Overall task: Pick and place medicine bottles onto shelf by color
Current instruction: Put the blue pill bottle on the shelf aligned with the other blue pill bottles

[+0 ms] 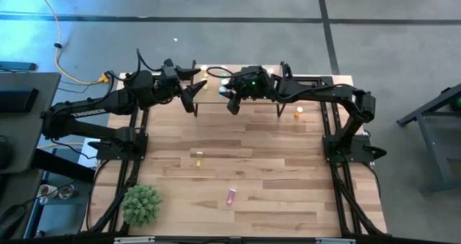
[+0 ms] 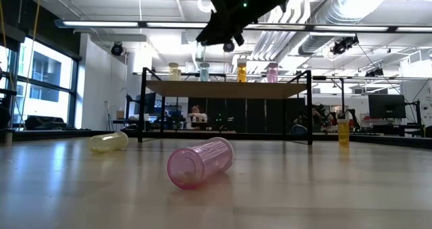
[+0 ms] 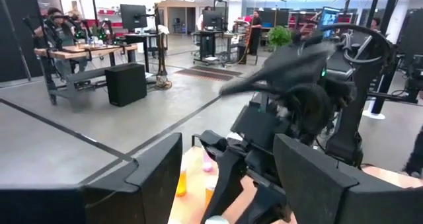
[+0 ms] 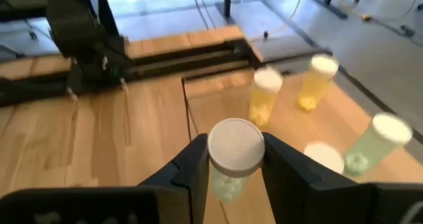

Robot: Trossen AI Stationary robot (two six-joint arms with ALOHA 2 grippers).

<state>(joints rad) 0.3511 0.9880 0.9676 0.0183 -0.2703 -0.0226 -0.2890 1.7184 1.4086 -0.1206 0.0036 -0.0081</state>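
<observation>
Green white-capped medicine bottle (image 4: 232, 159) sits clamped in the right pincer (image 4: 230, 159) above the light-wood shelf (image 4: 211, 102), its base hidden; left pincer (image 1: 194, 93) hangs spread nearby.

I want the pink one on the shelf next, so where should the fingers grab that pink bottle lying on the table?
The pink bottle lies on its side, clear of other things. Come straight down from above and close the fingers across the middle of its round body, not end to end.

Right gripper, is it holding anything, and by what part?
Yes: the right gripper holds a green bottle upright, its fingers clamping just below the white cap, above the shelf.
</observation>
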